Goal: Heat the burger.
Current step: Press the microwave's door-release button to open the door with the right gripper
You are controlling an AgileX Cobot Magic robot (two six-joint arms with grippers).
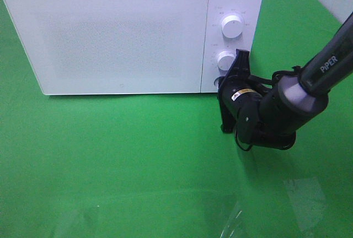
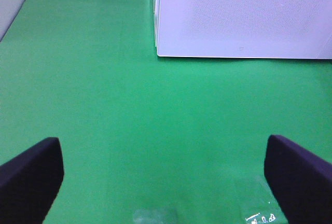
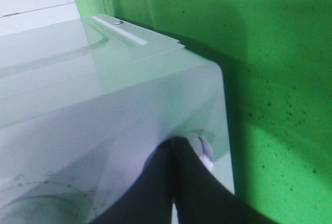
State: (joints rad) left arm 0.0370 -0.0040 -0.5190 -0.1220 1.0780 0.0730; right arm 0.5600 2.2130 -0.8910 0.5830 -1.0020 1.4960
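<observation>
Cloth (image 1: pixel 138 161), green, covers the desk; a white microwave (image 1: pixel 110 34) stands at its far edge. Right gripper (image 1: pixel 241 59) pinched closed beside the lower dial (image 1: pixel 226 60); left gripper (image 2: pixel 163 151) spread wide.

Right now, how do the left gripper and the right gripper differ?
The left gripper has its jaws wide open; the right gripper has its jaws shut. The left gripper hangs over the green cloth, apart from the microwave; the right gripper has its tip at the microwave's front, by a round control. Both have dark fingers and hold nothing.
</observation>
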